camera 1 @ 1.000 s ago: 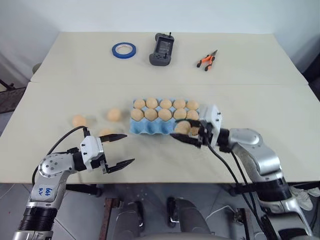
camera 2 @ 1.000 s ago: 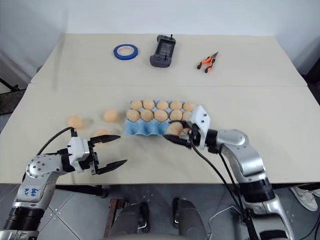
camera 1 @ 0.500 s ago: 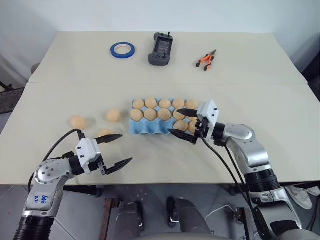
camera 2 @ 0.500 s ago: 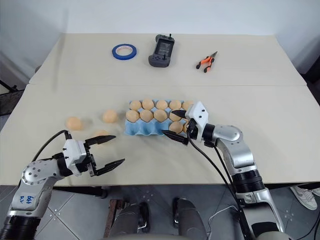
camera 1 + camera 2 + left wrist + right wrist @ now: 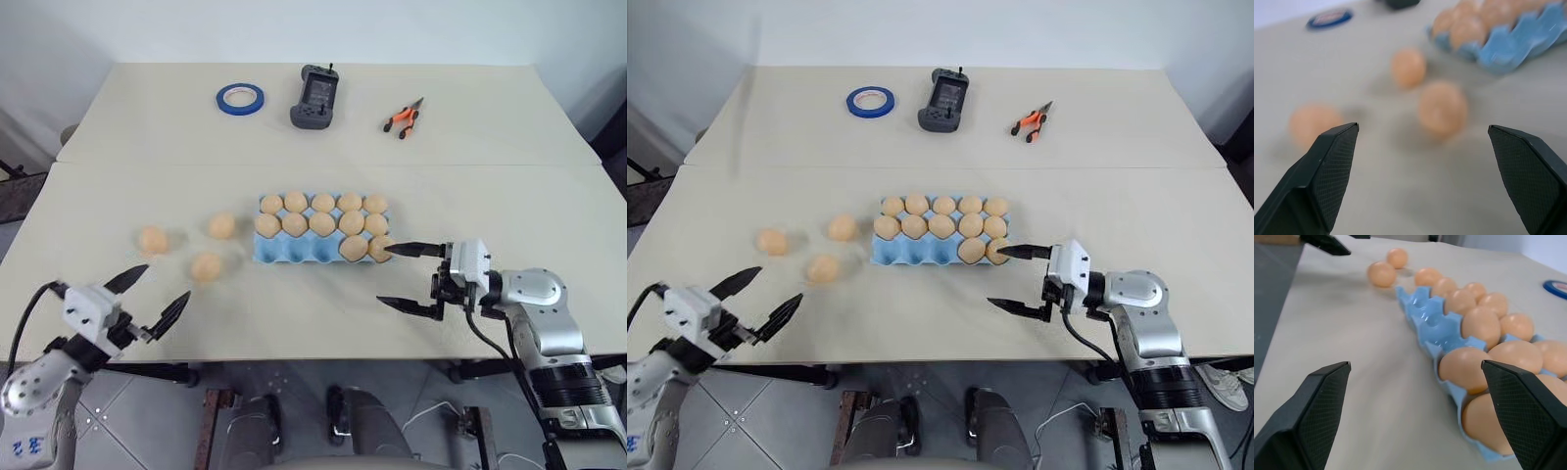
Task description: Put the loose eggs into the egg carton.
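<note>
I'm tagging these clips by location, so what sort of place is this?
Probably a lab or workshop test bench rather than a kitchen: a plain table holds an egg carton alongside a tape roll, pliers and a handheld controller.

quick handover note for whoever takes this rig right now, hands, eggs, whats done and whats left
Left hand: open, empty, near the table's front left edge.
Right hand: open, empty, just right of the egg carton.
Carton: back and middle rows full, front row holds two eggs at its right end.
Left: three loose eggs on the table, left of the carton; three front cups free.
</note>
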`<state>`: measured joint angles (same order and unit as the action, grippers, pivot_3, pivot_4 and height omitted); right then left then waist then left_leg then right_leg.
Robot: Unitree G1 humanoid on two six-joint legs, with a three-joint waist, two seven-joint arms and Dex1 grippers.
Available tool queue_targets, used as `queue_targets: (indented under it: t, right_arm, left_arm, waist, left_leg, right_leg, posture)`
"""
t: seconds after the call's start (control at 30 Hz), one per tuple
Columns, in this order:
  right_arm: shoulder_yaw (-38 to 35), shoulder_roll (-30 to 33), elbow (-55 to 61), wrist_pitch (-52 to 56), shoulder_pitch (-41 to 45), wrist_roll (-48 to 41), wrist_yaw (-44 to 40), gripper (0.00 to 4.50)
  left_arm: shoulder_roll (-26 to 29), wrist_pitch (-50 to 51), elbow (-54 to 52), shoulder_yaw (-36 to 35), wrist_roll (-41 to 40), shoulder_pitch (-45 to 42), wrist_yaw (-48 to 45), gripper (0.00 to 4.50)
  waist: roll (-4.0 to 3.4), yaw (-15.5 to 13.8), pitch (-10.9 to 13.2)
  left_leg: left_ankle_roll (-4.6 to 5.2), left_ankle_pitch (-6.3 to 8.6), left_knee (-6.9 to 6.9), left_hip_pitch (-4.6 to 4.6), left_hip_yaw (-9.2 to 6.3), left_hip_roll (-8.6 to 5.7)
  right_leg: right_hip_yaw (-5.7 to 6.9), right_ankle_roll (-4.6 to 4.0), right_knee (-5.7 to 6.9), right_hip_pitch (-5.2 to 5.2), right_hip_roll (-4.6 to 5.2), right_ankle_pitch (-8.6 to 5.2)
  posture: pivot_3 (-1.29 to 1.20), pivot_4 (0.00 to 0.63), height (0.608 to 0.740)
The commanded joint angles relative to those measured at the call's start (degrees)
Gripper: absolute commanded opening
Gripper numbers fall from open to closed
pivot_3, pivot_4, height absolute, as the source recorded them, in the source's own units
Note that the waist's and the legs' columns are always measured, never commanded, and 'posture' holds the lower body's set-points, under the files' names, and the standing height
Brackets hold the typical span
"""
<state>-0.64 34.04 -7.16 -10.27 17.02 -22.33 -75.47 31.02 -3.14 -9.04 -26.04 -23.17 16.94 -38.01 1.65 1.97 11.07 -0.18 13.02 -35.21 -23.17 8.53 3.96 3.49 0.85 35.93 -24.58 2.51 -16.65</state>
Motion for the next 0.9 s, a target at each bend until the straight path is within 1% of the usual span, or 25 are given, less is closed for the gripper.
queue_targets:
  t: [0.03, 0.23, 0.43, 0.6, 0.7, 0.77, 0.83, 0.9]
  right_arm:
    - [-0.6, -1.5, 0.6, -2.4, -1.6, -4.4, -3.9, 4.47]
    - [0.3, -5.9, -1.6, -2.0, -2.3, -6.3, -5.1, 4.47]
    - [0.6, -8.2, -2.1, -1.2, -1.4, -5.7, -3.9, 4.47]
    - [0.8, -8.7, -2.0, -0.8, -0.4, -5.2, -2.9, 4.47]
    - [1.0, -8.5, -1.0, 0.2, -0.1, -5.4, -2.8, 4.47]
    - [1.2, -8.5, -0.6, 0.6, -0.1, -5.5, -2.7, 4.47]
    - [1.5, -8.2, 0.1, 1.9, -0.4, -5.8, -2.8, 4.47]
    - [1.6, -8.0, 0.7, 2.6, -0.6, -5.8, -2.8, 4.47]
  left_arm:
    - [-2.0, 1.0, -2.4, -4.2, -3.0, 1.2, 3.1, 4.5]
    - [-3.8, 3.1, -5.1, -2.2, -3.6, 2.1, 3.5, 4.5]
    - [-3.4, 5.2, -5.8, 0.0, -3.3, -0.4, 3.3, 4.5]
    - [-1.8, 8.3, -3.5, 4.5, -1.6, -6.1, 2.3, 4.5]
    - [-1.6, 11.4, 0.8, 9.2, 0.2, -13.1, 2.5, 4.5]
    - [-1.8, 12.6, 3.2, 11.4, 1.5, -16.1, 2.8, 4.5]
    - [-2.0, 12.9, 6.7, 13.5, 4.5, -19.1, 4.5, 4.5]
    - [-2.2, 12.8, 8.6, 14.4, 5.4, -20.7, 4.9, 4.5]
  waist:
    - [0.02, -0.2, 0.0]
    - [0.08, -0.3, 0.0]
    - [0.07, -0.3, -0.1]
    - [0.07, -0.3, -0.1]
    - [0.07, -0.4, -0.1]
    - [0.08, -0.4, -0.1]
    - [0.08, -0.4, -0.1]
    - [0.08, -0.1, -0.1]
  left_leg:
    - [0.0, 0.0, 0.0, 0.0, -0.01, 0.0]
    - [0.0, 0.0, -0.05, -0.01, -0.04, -0.01]
    - [0.0, 0.0, -0.04, -0.01, -0.03, 0.01]
    - [0.0, 0.0, -0.04, -0.01, -0.03, 0.01]
    - [-0.01, -0.02, -0.05, 0.01, -0.03, 0.0]
    - [-0.02, -0.07, -0.05, 0.01, -0.03, -0.01]
    - [-0.01, -0.06, -0.05, 0.01, -0.03, -0.03]
    - [-0.02, -0.05, -0.04, 0.0, -0.02, -0.02]
  right_leg:
    - [0.0, 0.0, 0.0, 0.0, 0.0, 0.0]
    - [-0.01, 0.02, -0.09, 0.07, 0.03, 0.01]
    - [-0.02, -0.02, -0.09, 0.06, 0.03, 0.0]
    - [-0.02, -0.02, -0.07, 0.05, 0.03, 0.0]
    - [-0.02, -0.03, 0.01, 0.06, 0.03, 0.01]
    - [-0.01, -0.03, 0.03, 0.05, 0.03, 0.03]
    - [-0.01, 0.0, 0.04, 0.06, 0.05, 0.04]
    - [-0.01, 0.01, 0.08, 0.03, 0.05, 0.05]
  posture:
    - [0.0, 0.15, 0.74]
    - [0.0, 0.15, 0.74]
    - [0.0, 0.15, 0.74]
    - [0.0, 0.15, 0.74]
    - [0.0, 0.15, 0.74]
    - [0.0, 0.15, 0.74]
    - [0.0, 0.15, 0.74]
    - [0.0, 0.15, 0.74]
